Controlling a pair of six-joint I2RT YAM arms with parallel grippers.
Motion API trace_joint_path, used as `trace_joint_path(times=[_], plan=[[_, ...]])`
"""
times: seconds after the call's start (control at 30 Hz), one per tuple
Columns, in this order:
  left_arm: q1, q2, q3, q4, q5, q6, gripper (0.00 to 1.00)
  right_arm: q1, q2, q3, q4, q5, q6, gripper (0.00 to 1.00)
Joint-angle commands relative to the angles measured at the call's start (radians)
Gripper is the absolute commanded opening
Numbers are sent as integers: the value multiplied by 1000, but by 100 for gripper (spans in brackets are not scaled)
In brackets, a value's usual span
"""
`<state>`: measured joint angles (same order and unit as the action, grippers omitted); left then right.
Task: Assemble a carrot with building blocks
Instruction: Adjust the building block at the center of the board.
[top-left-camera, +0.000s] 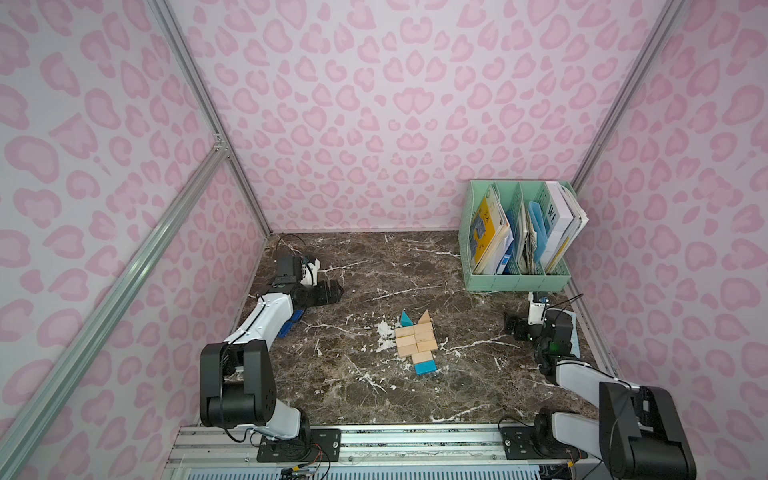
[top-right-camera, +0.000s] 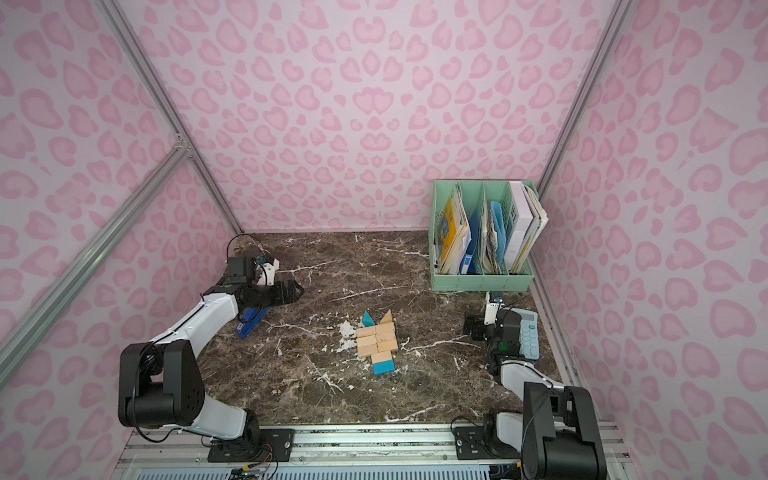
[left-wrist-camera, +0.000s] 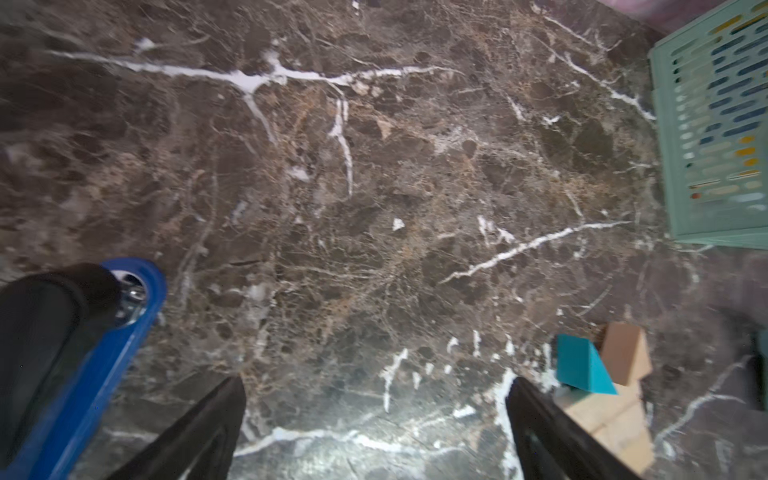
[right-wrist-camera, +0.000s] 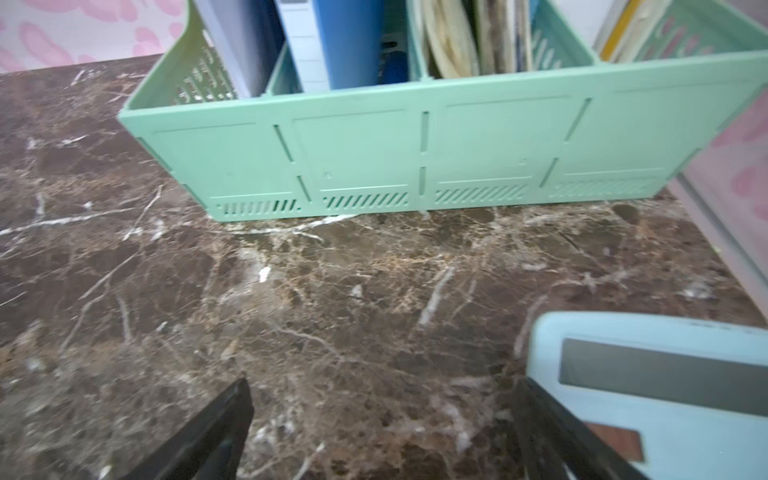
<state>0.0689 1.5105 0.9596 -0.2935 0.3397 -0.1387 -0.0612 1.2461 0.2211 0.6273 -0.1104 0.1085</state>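
Much of the carrot (left-wrist-camera: 611, 415) cut off in left wrist view

left gripper (left-wrist-camera: 376, 382), right gripper (right-wrist-camera: 382, 380): jaws spread

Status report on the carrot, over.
Left gripper open, empty. Right gripper open, empty, beside calculator. Carrot looks complete, flat on table, both grippers clear of it. Nothing blocking it.

Large dark letters, apparently "WE", are showing on the white book (top-left-camera: 561, 224) standing in the green file organizer (top-left-camera: 515, 284) beyond the right jaws. Print on the yellow booklet (top-left-camera: 482, 224) and the calculator (top-right-camera: 528, 336) keys is coming out too small to read.
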Motion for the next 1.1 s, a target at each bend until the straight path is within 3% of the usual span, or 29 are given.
trace_joint_path(times=[0.0,0.2,0.4,0.5,0.6,0.67,0.73,0.9,0.97,1.07], plan=[[8,-15,-70,209,-90,66,99,-1,23,-25,357,20,-7,94],[10,29,-192,431,-130,49,97,-1,89,-51,535,40,7,96],[19,-17,-277,532,-144,47,96,-1,42,-83,532,94,15,98],[27,-15,-272,525,-144,47,96,-1,14,-74,461,12,-22,98],[45,-19,-263,496,-110,64,95,43,-60,-15,249,-78,-6,98],[44,-34,-219,404,-16,49,92,180,-94,155,-13,2,-64,100],[33,-65,-170,282,3,64,89,285,-65,348,-212,-32,-73,100],[33,-149,-67,46,8,36,89,522,237,963,-921,-176,-23,100],[32,-188,-50,-24,-12,24,89,655,362,1094,-1081,-135,-10,100],[33,-237,-33,-115,-38,5,90,778,479,1186,-1178,-110,37,100]])
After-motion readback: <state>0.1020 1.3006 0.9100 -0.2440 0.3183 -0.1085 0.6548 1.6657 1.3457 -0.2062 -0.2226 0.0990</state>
